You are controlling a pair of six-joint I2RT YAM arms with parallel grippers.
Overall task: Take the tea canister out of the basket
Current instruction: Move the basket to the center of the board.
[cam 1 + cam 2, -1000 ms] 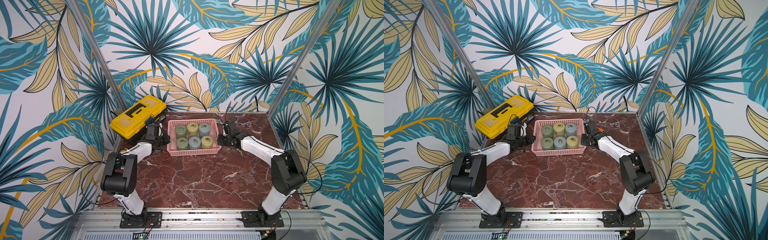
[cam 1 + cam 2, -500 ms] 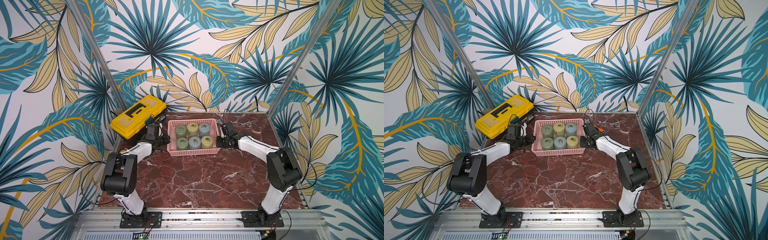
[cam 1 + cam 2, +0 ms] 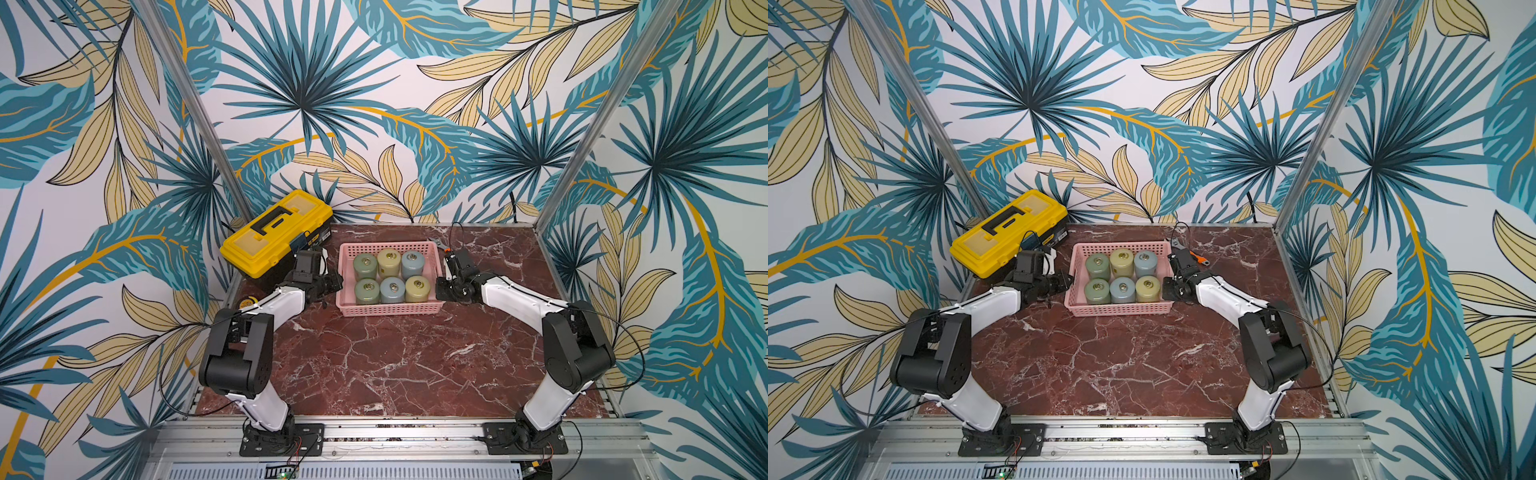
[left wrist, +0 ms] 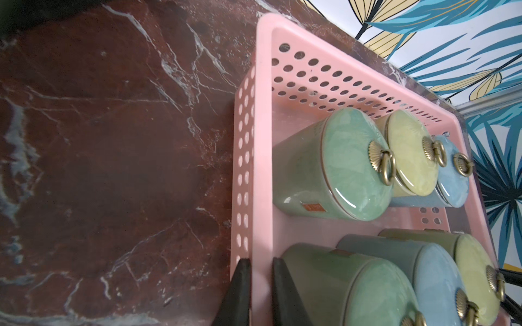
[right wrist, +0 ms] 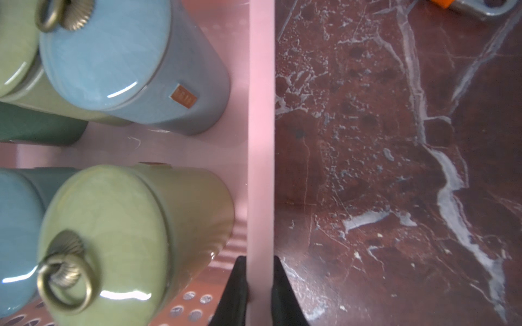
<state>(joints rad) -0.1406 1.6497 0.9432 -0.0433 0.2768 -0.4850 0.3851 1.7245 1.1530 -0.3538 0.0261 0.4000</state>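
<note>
left claw point(image 4: 260, 271): pinching basket point(image 3: 390, 308) rim | right claw point(image 5: 260, 266): pinching opposite rim | tea canisters point(image 3: 392, 289) between

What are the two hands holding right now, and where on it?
The pink basket: left hand clamps its left rim, right hand its right rim.

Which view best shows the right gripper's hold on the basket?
The right wrist view: the right gripper straddles the basket rim, shut on it. Both top views show its wrist beside the basket; the left wrist view, mere dark slivers past the far wall.
</note>
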